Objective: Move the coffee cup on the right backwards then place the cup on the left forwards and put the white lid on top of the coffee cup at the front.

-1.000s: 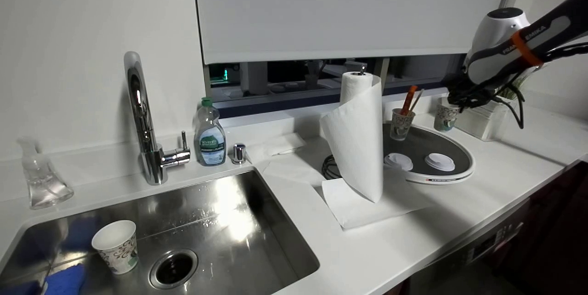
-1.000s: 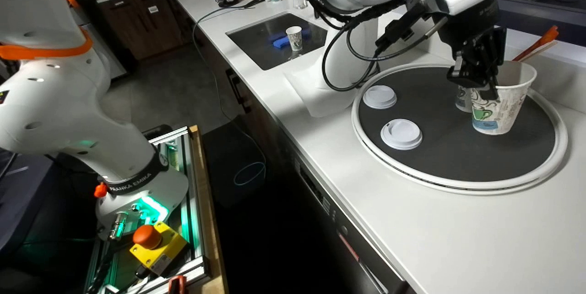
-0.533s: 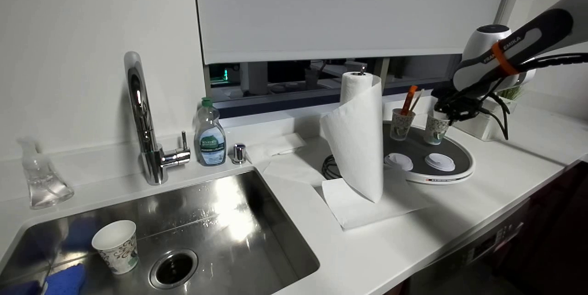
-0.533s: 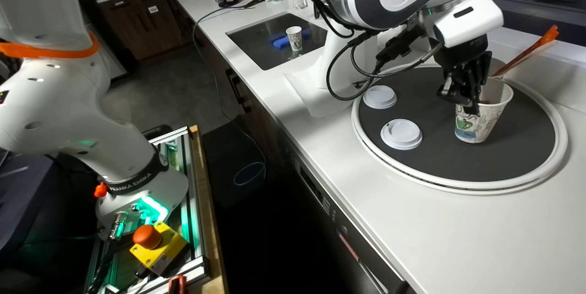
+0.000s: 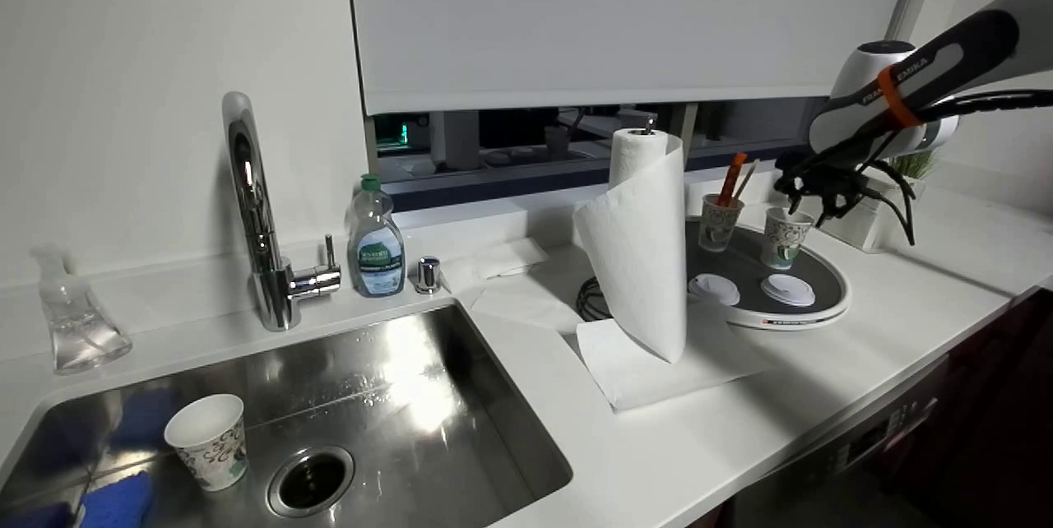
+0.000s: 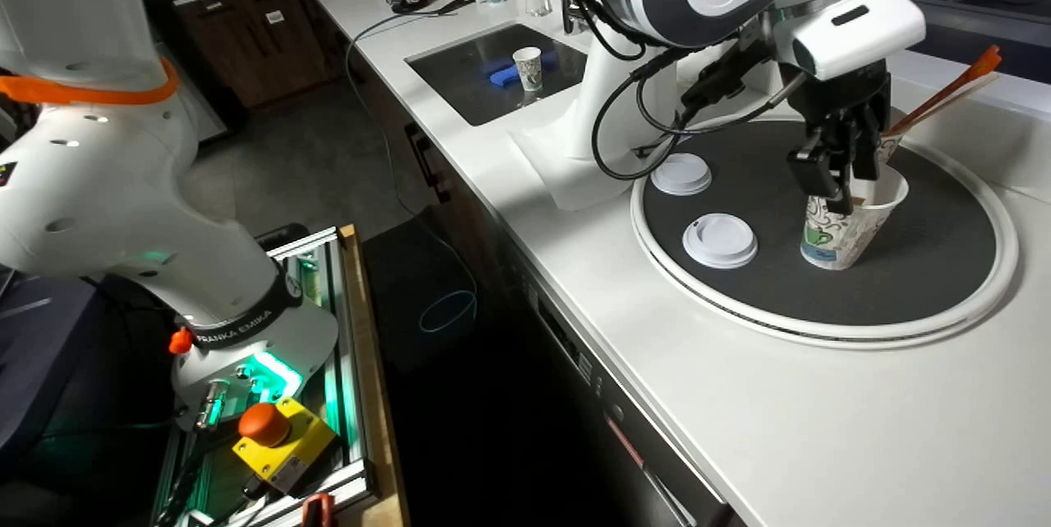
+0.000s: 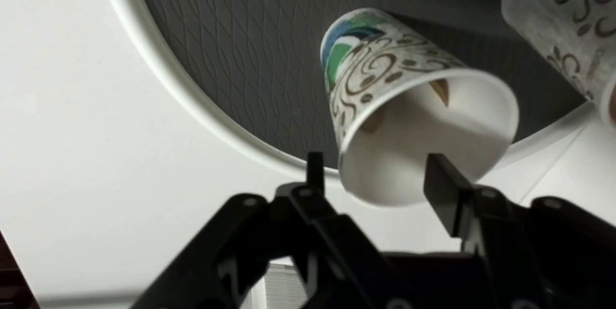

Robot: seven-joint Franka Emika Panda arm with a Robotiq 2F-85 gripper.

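Observation:
A patterned paper coffee cup (image 5: 786, 240) stands on the round dark plate (image 6: 903, 289). My gripper (image 7: 373, 169) is just over this cup with its fingers apart. In the wrist view one finger (image 7: 315, 169) is outside the rim and the other crosses the cup's mouth; no grip shows. Another coffee cup (image 5: 718, 228), holding a red stick and a pale stick, stands behind it near the wall and is partly cut off in the wrist view. Two white lids (image 6: 719, 240) lie flat on the plate; which one is meant I cannot tell.
A paper towel roll (image 5: 650, 240) with a loose hanging sheet stands beside the plate. Behind the gripper sits a white planter (image 5: 864, 215). The sink (image 5: 428, 421) holds another paper cup (image 5: 210, 442) and a blue sponge.
The cup in my gripper came away from the wall side and down onto the plate. Since a second ago the fingers have spread and released it, and the arm has moved down slightly.

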